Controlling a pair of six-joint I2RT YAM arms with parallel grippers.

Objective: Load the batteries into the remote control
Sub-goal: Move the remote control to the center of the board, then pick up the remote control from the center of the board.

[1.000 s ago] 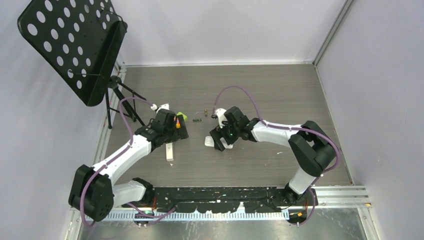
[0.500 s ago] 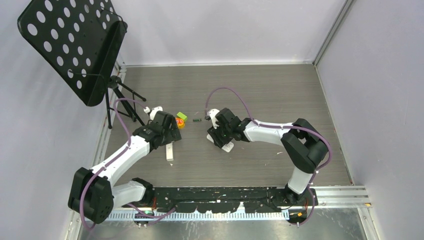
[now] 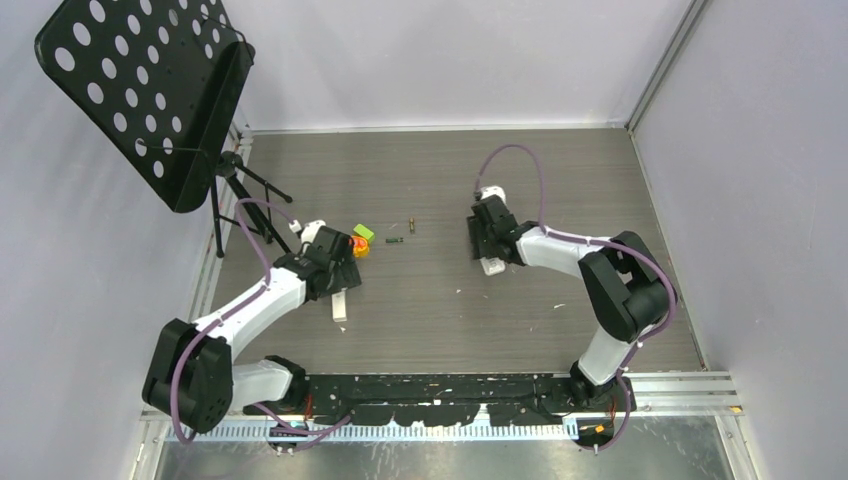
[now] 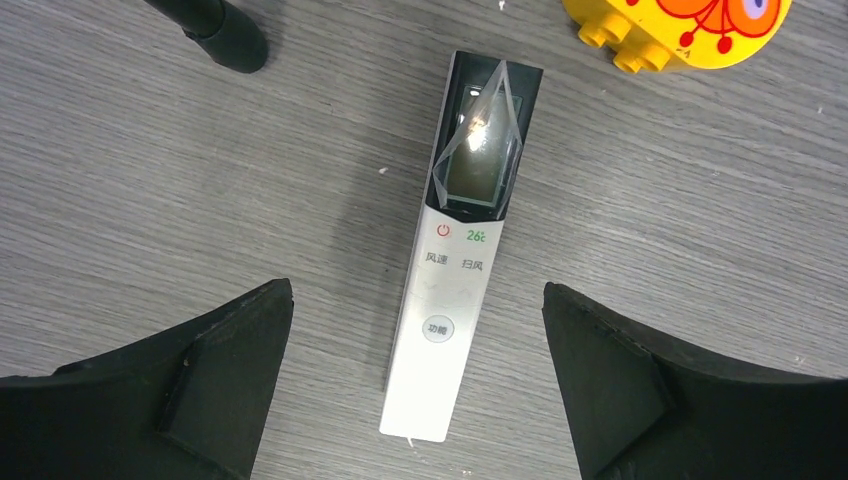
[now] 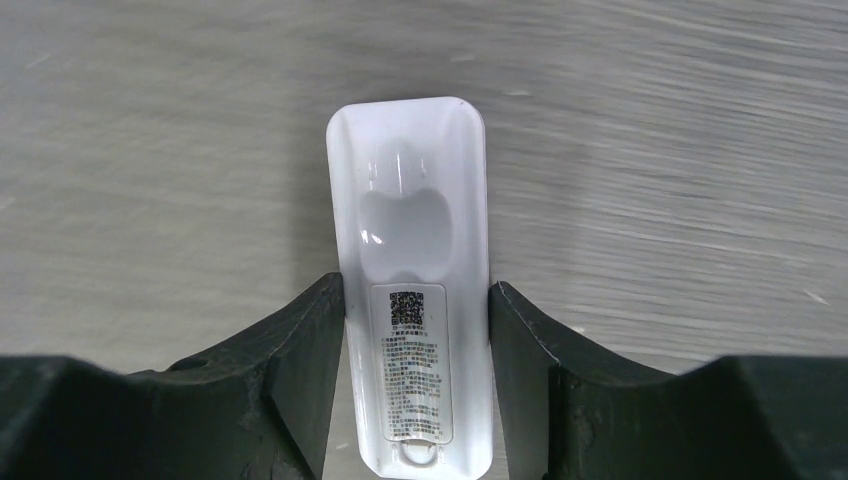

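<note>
A white remote [image 4: 465, 250] lies face up on the floor, its screen end towards the toy; it also shows in the top view [image 3: 340, 305]. My left gripper [image 4: 416, 290] is open above it, one finger on each side, touching nothing. My right gripper [image 5: 416, 283] is shut on a second white remote [image 5: 410, 230], held back side up with its label showing; in the top view this remote [image 3: 490, 264] is right of centre. Two small batteries [image 3: 395, 241] [image 3: 411, 224] lie on the floor between the arms. A third is not visible.
An orange-and-green toy [image 3: 360, 240] sits just beyond the left gripper [image 3: 338, 272]; its yellow edge shows in the left wrist view [image 4: 680, 30]. A black music stand [image 3: 150, 90] with tripod legs [image 4: 215, 30] stands at the far left. Walls close in the wooden floor.
My right gripper has carried its white remote to the right and farther from the bases, away from the batteries. My left gripper has shifted slightly over the face-up remote.
</note>
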